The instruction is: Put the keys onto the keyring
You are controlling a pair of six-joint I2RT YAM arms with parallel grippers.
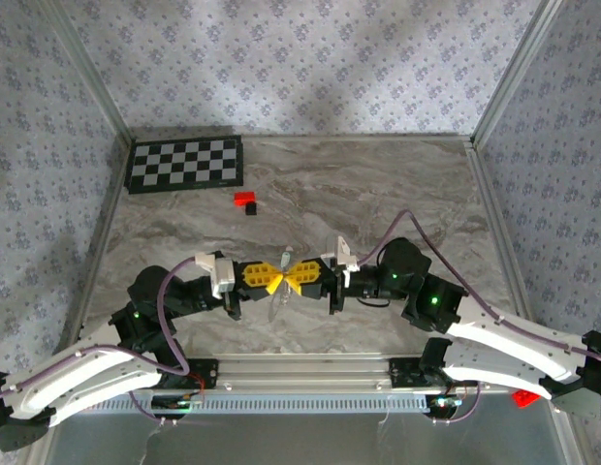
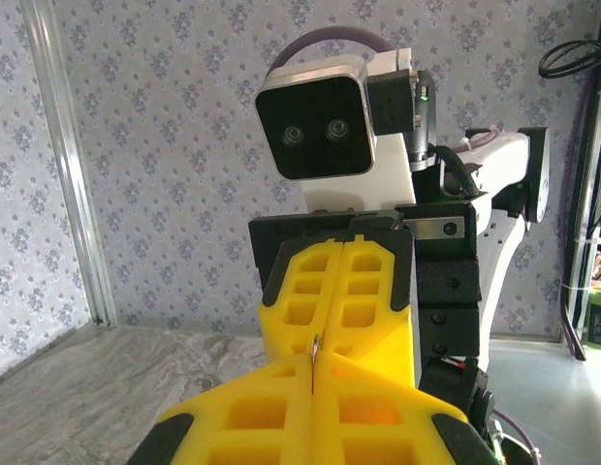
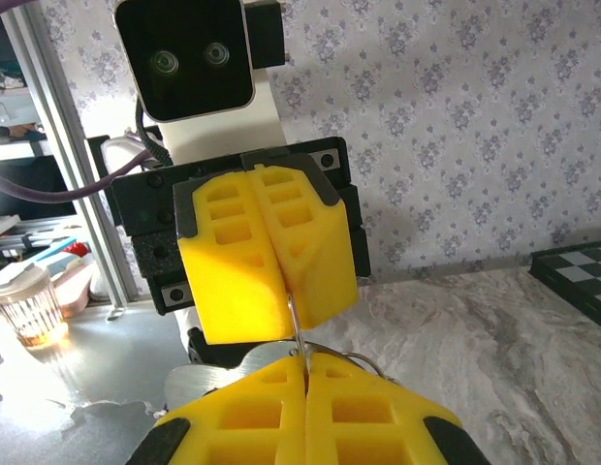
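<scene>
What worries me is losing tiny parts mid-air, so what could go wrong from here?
1. The yellow-fingered left gripper and right gripper are shut tip to tip on one thin silvery metal piece. Pulling apart or twisting unevenly could bend it or let it slip out.
2. A pale silvery bit dangles below them over the grey marbled table. If either grip slackens it may drop, and something that small and flat would probably be hard to pick up again.

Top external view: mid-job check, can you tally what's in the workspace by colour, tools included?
Yellow-fingered tools: 2, the left tool and the right tool
Black-and-white checkerboard: 1
Red-and-black block: 1
Silvery keyring, thin metal gripped where both tools meet: 1
Total: 5
</scene>
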